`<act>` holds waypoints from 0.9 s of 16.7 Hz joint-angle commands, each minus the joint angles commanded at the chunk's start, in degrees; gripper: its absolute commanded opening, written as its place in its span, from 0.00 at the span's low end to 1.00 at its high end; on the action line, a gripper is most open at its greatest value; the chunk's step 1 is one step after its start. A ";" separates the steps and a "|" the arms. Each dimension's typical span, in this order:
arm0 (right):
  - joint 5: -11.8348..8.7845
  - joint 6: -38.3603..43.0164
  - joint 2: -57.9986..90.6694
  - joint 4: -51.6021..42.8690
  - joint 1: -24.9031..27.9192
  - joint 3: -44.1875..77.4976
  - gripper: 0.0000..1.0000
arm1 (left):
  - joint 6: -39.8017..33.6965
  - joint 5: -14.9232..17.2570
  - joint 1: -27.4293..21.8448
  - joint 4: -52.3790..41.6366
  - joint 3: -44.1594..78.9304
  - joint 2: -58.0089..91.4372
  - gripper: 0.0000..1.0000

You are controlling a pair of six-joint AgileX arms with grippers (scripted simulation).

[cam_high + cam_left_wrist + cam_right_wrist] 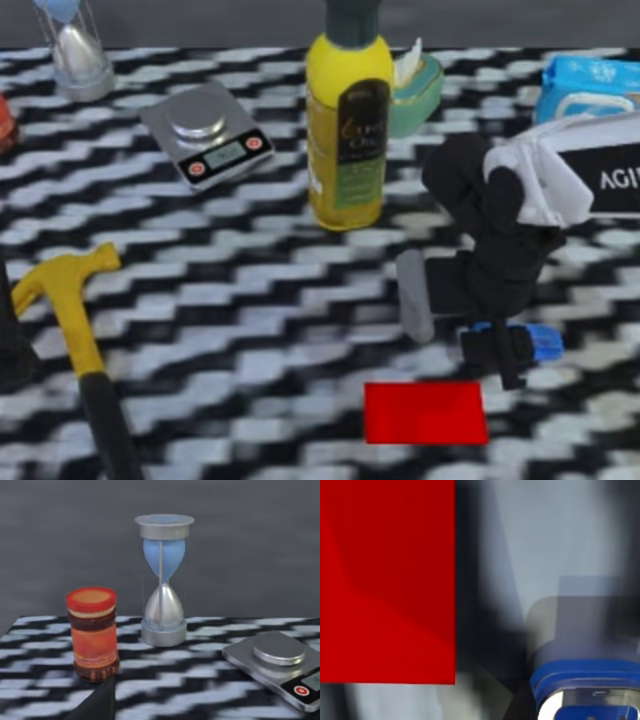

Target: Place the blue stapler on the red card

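The right arm (600, 175) bears the cut-off letters "AGI".

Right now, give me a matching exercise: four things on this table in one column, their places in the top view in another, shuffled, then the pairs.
Things:
1. blue stapler
2. red card
3. yellow hammer
4. hourglass

Places:
A. far left corner of the table
B. at the right end effector, just right of and above the card
C. flat near the front edge, right of centre
D. left side, head pointing away from the front edge

Pairs: 1-B, 2-C, 3-D, 4-A
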 joint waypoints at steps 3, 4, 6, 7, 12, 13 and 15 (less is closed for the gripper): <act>0.00 0.00 0.00 0.00 0.00 0.00 0.00 | 0.00 0.00 0.00 0.00 0.00 0.00 1.00; 0.00 0.00 0.00 0.00 0.00 0.00 0.00 | 0.00 0.00 0.00 0.00 0.00 0.00 1.00; 0.01 0.05 -0.12 -0.19 -0.12 0.20 0.00 | 0.00 0.00 0.00 0.00 0.00 0.00 1.00; 0.01 0.07 -0.37 -0.96 -0.17 0.85 0.00 | 0.00 0.00 0.00 0.00 0.00 0.00 1.00; -0.03 -0.24 -4.46 -13.01 0.17 7.62 0.00 | 0.00 0.00 0.00 0.00 0.00 0.00 1.00; -0.03 -0.44 -5.47 -15.78 0.39 9.11 0.00 | 0.00 0.00 0.00 0.00 0.00 0.00 1.00; -0.04 -0.43 -7.40 -19.56 0.47 11.57 0.00 | 0.00 0.00 0.00 0.00 0.00 0.00 1.00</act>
